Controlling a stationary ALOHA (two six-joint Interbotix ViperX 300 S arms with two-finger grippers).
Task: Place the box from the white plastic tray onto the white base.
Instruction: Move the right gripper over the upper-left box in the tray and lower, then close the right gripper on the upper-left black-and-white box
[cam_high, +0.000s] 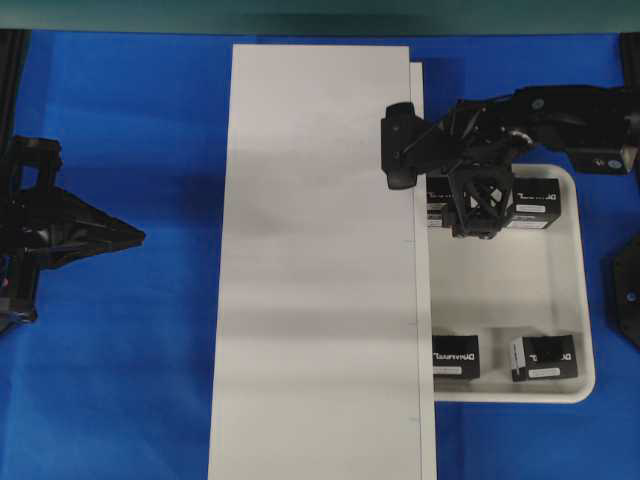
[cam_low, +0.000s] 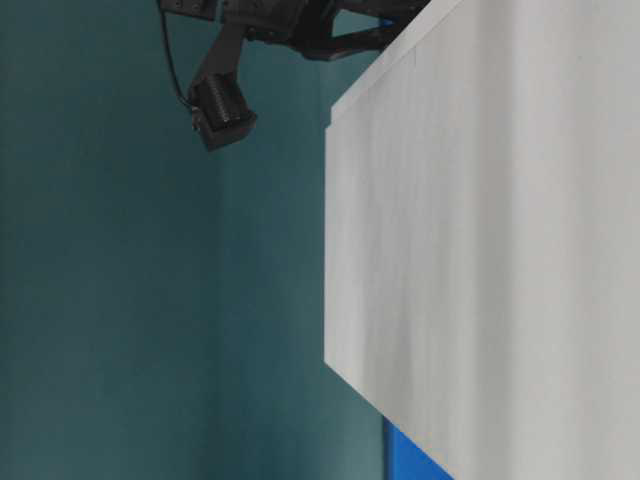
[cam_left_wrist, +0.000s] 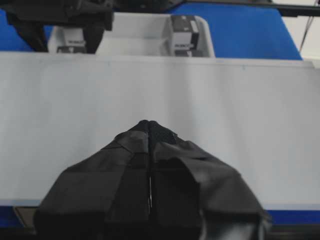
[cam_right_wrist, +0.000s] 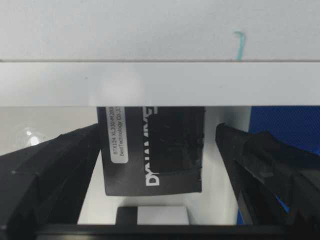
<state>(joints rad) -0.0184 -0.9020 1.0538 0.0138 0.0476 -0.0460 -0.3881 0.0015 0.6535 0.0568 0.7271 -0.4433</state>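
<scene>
The white base (cam_high: 320, 260) runs down the middle of the table. To its right lies the white plastic tray (cam_high: 545, 290) with several black boxes in it. My right gripper (cam_high: 478, 218) hangs open over the tray's far end. In the right wrist view a box (cam_right_wrist: 155, 150) with white lettering and a white label strip lies between the two spread fingers (cam_right_wrist: 60, 165), and neither finger touches it. Seen from overhead, that box (cam_high: 438, 207) is partly hidden by the gripper. My left gripper (cam_high: 130, 237) is shut and empty, left of the base.
A second box (cam_high: 535, 200) lies right of the gripper at the tray's far end. Two more boxes (cam_high: 455, 357) (cam_high: 545, 357) sit at the near end. The base's right edge overlaps the tray's left rim. Blue cloth covers the table around them.
</scene>
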